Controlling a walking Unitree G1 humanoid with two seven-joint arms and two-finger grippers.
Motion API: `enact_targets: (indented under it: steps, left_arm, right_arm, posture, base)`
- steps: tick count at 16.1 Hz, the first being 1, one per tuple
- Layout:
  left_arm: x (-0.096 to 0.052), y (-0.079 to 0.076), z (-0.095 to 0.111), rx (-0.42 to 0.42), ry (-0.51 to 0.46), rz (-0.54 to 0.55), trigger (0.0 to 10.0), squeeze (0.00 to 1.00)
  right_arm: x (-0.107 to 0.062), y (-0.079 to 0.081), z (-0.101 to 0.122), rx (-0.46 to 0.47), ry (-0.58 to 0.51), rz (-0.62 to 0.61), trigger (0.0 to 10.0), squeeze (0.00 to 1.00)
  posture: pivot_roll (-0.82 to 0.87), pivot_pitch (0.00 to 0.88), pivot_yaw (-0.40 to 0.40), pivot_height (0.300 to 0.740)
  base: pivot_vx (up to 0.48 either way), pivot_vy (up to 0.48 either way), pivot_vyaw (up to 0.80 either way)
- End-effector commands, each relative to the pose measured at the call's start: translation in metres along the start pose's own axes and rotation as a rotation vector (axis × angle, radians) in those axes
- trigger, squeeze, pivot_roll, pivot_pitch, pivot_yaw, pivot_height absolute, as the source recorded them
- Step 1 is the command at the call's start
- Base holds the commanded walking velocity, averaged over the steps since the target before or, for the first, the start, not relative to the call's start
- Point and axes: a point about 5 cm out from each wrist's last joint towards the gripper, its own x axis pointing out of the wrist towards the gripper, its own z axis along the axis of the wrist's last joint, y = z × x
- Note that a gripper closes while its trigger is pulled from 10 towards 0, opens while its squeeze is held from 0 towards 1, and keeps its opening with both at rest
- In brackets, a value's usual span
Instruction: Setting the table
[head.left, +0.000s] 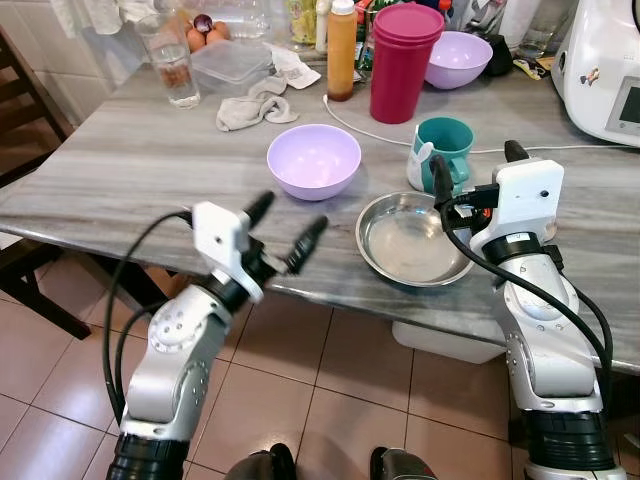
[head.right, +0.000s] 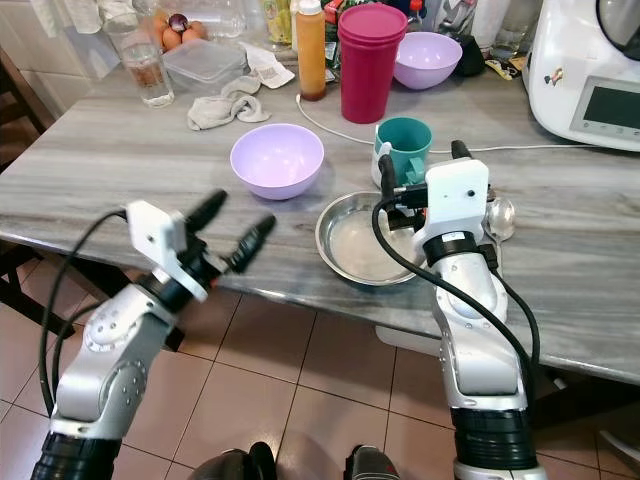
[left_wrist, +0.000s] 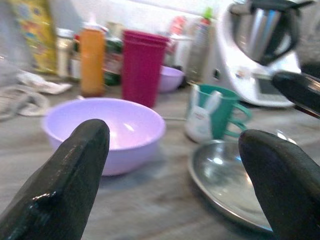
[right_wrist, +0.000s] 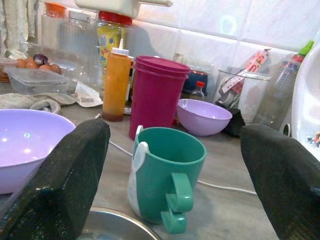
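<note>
The right gripper (right_wrist: 175, 165), fingers apart, is facing the teal mug (right_wrist: 167, 175) (handle nearest) at frame center.

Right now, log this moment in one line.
left gripper: open, table edge | right gripper: open, over steel bowl, facing green mug

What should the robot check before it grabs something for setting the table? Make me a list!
1. Right claw open: ok, fingers spread wide.
2. Right claw lined up with the green mug: ok, mug sits between its fingers in the right wrist view.
3. Left claw open: ok, hovering off the table edge, holding nothing.
4. Steel bowl safely on the table: ok, it sits a little in from the front edge.
5. Purple bowl empty: ok.
6. White cord out of the mug's way: cannot tell, it runs close behind.
</note>
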Motion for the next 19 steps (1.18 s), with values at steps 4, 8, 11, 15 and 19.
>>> enact_targets:
  steps: [4,8,11,15,19]
  left_arm:
    - [0.000,0.016,0.005,0.055,-0.038,0.143,10.0,0.00]
    - [0.002,0.021,0.010,0.066,-0.075,0.200,10.0,0.00]
    - [0.002,0.032,0.008,0.122,-0.055,0.320,10.0,0.00]
    - [-0.004,0.050,-0.004,0.192,0.023,0.485,10.0,0.00]
    - [-0.008,0.056,-0.011,0.246,0.056,0.560,10.0,0.00]
  right_arm:
    - [-0.001,0.011,0.011,-0.037,-0.044,0.036,10.0,0.50]
    - [0.000,0.019,0.015,-0.077,-0.067,0.079,10.0,0.00]
    - [0.000,0.022,0.015,-0.086,-0.072,0.093,10.0,0.00]
    - [-0.003,0.036,0.009,-0.048,-0.054,0.146,10.0,0.00]
    - [-0.007,0.047,0.006,-0.020,-0.053,0.224,10.0,0.00]
  posture:
    - [-0.21,0.129,0.039,0.740]
    - [-0.21,0.128,0.032,0.740]
    - [-0.21,0.123,0.032,0.740]
    - [-0.20,0.124,0.039,0.740]
    - [-0.20,0.130,0.041,0.740]
  base:
    - [0.000,0.000,0.80]
    - [0.000,0.000,0.80]
    - [0.000,0.000,0.80]
    - [0.000,0.000,0.80]
    - [0.000,0.000,0.80]
